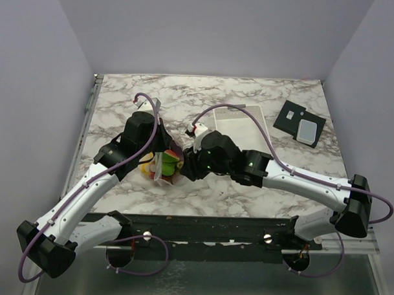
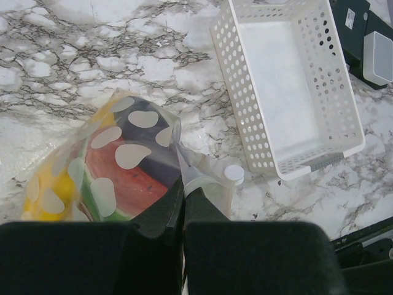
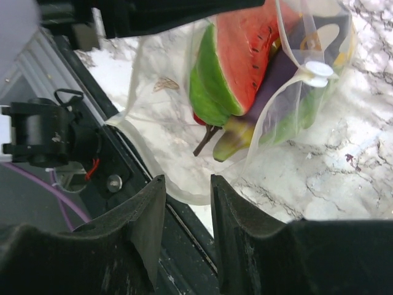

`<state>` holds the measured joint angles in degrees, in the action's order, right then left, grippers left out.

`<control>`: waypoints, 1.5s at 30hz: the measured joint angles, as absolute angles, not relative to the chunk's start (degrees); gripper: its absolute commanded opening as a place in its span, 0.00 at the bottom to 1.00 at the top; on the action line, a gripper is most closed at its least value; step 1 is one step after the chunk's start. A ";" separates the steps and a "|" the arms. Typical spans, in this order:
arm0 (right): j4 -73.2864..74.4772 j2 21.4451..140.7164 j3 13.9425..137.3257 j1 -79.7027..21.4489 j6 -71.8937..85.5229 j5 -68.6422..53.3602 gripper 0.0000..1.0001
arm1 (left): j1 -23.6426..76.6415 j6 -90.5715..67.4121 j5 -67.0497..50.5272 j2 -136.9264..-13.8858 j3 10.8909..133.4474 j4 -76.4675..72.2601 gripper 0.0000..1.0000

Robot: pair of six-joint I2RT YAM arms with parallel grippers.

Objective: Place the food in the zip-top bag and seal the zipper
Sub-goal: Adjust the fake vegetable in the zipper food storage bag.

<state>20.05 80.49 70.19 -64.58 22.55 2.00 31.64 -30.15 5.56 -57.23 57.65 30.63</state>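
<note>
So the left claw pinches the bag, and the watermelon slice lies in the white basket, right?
No: the left wrist view shows the watermelon slice inside the zip-top bag, not the white basket. The left claw does pinch the bag.

This is a robotics lab test cell, not a home or a kitchen. Plain pale lavender panels (image 1: 207, 31) wall in a marble-patterned tabletop (image 1: 250, 97) on three sides. Two white-and-black jointed robot arms, one on the left (image 1: 85, 195) and one on the right (image 1: 299, 180), stand on a dark metal rail (image 1: 207, 229) at the near edge. Loose purple cables (image 1: 262, 133) trail along both arms. A bare aluminium frame strip (image 1: 87, 118) runs down the table's left side.
</note>
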 measured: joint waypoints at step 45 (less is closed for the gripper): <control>27.16 94.00 78.74 -65.56 27.07 15.59 0.08 | 31.62 -29.06 1.91 -57.34 58.43 32.49 0.00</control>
<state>27.16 94.00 78.74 -65.56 27.07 15.59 31.62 -29.06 1.91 -57.34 58.43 32.49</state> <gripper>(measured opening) 0.163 0.003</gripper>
